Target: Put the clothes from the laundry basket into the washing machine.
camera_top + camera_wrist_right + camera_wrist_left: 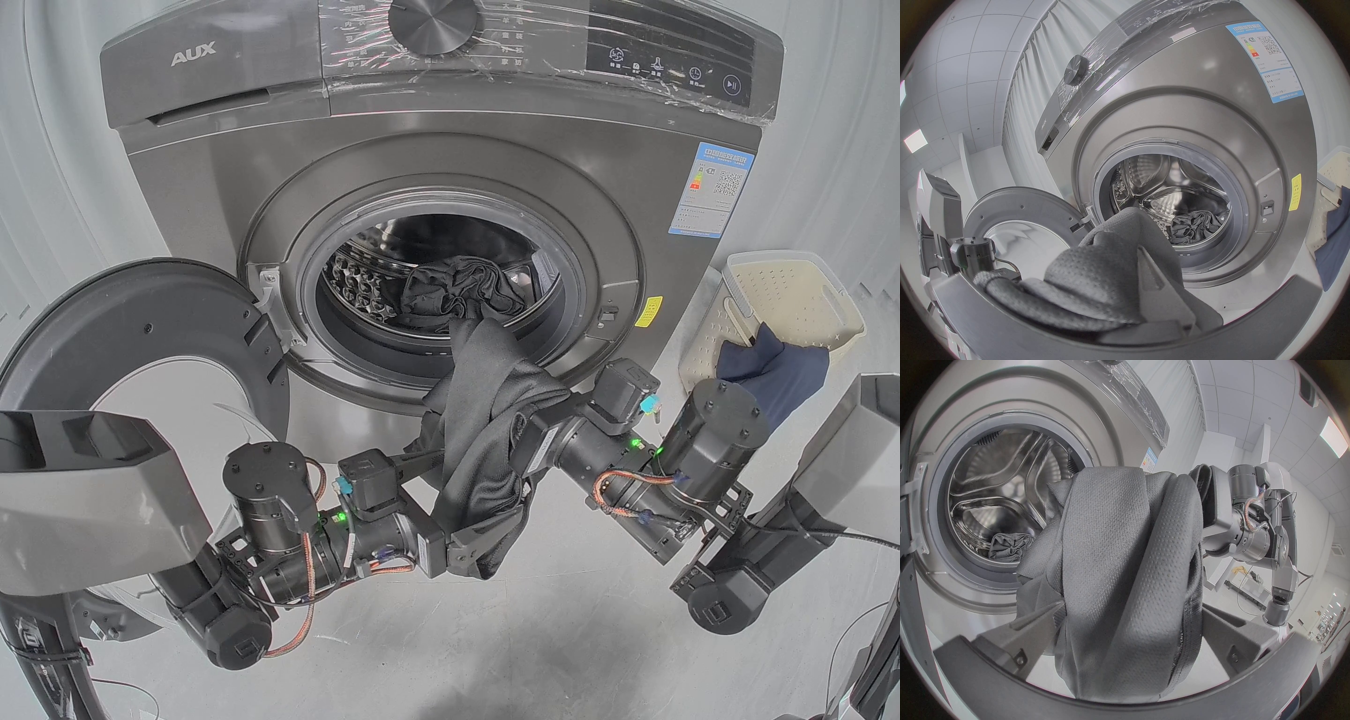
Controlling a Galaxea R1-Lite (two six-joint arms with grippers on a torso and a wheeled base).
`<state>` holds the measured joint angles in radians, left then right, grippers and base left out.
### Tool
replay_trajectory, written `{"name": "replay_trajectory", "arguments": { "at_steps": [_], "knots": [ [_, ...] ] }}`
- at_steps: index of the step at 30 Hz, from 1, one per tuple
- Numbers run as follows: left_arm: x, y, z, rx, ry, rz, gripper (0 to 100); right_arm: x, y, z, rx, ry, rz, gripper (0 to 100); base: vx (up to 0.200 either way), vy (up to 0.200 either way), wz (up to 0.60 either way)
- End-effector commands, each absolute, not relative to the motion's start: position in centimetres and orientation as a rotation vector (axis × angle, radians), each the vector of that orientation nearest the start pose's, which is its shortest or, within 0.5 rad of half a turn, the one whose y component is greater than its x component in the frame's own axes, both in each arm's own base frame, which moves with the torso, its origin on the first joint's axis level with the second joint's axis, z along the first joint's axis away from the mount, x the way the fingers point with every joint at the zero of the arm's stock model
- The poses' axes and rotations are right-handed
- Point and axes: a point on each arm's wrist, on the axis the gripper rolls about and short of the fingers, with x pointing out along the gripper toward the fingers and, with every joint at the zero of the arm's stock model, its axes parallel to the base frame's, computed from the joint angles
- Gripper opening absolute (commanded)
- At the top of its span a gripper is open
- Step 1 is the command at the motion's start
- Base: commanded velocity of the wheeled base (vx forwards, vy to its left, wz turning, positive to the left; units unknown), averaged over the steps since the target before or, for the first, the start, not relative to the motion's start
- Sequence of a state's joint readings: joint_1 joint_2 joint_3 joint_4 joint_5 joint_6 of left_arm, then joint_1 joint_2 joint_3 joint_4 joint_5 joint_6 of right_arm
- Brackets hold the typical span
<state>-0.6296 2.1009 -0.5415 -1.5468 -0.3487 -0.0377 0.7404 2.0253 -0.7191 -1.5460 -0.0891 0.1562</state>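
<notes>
The right pincer (514, 429) is gripping the dark garment (487, 394) just before the washing machine (600, 187) opening, and the left pincer (1134, 615) is gaping under it. Loading seems midway; next, the garment likely needs pushing into the drum (375, 272).

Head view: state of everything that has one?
washing machine door, open, swung to the robot's left
drum, dark garment inside
grey garment, draped over both grippers before the opening
left gripper, open, cloth between its fingers
right gripper, under the cloth, grip hidden
laundry basket, upright, navy garment over its rim
</notes>
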Motion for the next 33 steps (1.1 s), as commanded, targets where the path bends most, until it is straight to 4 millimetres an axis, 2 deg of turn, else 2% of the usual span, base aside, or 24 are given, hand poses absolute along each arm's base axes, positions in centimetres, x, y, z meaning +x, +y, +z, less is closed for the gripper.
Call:
{"name": "replay_trajectory", "arguments": {
  "at_steps": [1, 8, 15, 18, 23, 33],
  "knots": [
    [26.7, -20.7, 7.1, -0.028, 0.059, -0.984, 100, 25.9, 23.6, 14.3, 0.248, -0.169, 0.669, 0, 0.0, 0.0, 0.0],
    [26.9, -21.6, 6.2, -0.025, 0.075, -0.988, 100, 25.8, 23.8, 14.2, 0.245, -0.163, 0.673, 0, 0.0, 0.0, 0.0],
    [29.0, -22.6, 5.2, -0.026, 0.047, -0.927, 100, 25.2, 24.6, 13.9, 0.243, -0.15, 0.67, 0, 0.0, 0.0, 0.0],
    [30.5, -23.3, 4.7, -0.027, 0.016, -0.867, 100, 24.8, 24.9, 13.9, 0.244, -0.145, 0.682, 0, 0.0, 0.0, 0.0],
    [31.7, -23.2, 4.0, -0.025, 0.015, -0.831, 100, 24.5, 24.7, 14.1, 0.247, -0.147, 0.684, 0, 0.0, 0.0, 0.0],
    [32.8, -22.9, 3.7, -0.03, 0.001, -0.787, 100, 23.6, 24.3, 14.9, 0.257, -0.159, 0.696, 0, 0.0, 0.0, 0.0]
  ]
}}
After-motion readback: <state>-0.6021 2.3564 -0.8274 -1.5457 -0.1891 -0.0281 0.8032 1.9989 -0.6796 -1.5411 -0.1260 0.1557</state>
